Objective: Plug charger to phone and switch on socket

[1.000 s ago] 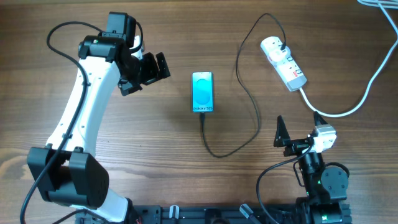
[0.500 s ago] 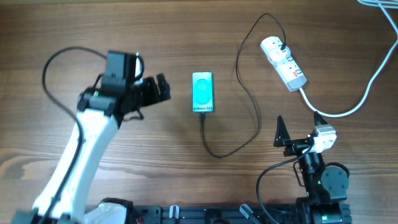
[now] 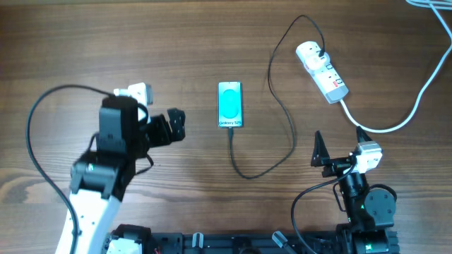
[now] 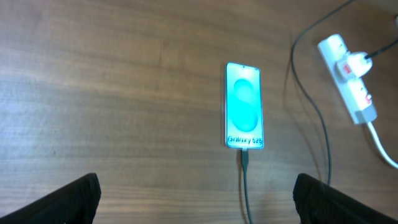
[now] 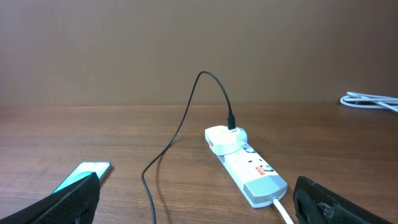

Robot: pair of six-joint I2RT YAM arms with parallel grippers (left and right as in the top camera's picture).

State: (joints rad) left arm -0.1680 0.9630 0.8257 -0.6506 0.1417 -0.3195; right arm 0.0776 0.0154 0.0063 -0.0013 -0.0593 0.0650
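Note:
The phone [image 3: 230, 104] lies flat mid-table with a cyan screen; it also shows in the left wrist view [image 4: 244, 106] and at the lower left of the right wrist view [image 5: 84, 174]. The thin black charger cable [image 3: 282, 113] runs from the phone's near end, where its tip [image 4: 244, 159] sits in the port, round to a white plug on the socket [image 3: 322, 70]. The socket also shows in the right wrist view [image 5: 245, 163]. My left gripper [image 3: 173, 125] is open and empty, left of the phone. My right gripper [image 3: 332, 156] is open and empty, near the front right.
The socket's thick white cord [image 3: 417, 106] loops off to the right edge. More white cord [image 5: 370, 101] lies far right in the right wrist view. The left arm's own black cable [image 3: 35, 141] arcs at the left.
My left arm has pulled back toward the front of the table. The right arm, phone, cable and socket have not moved.

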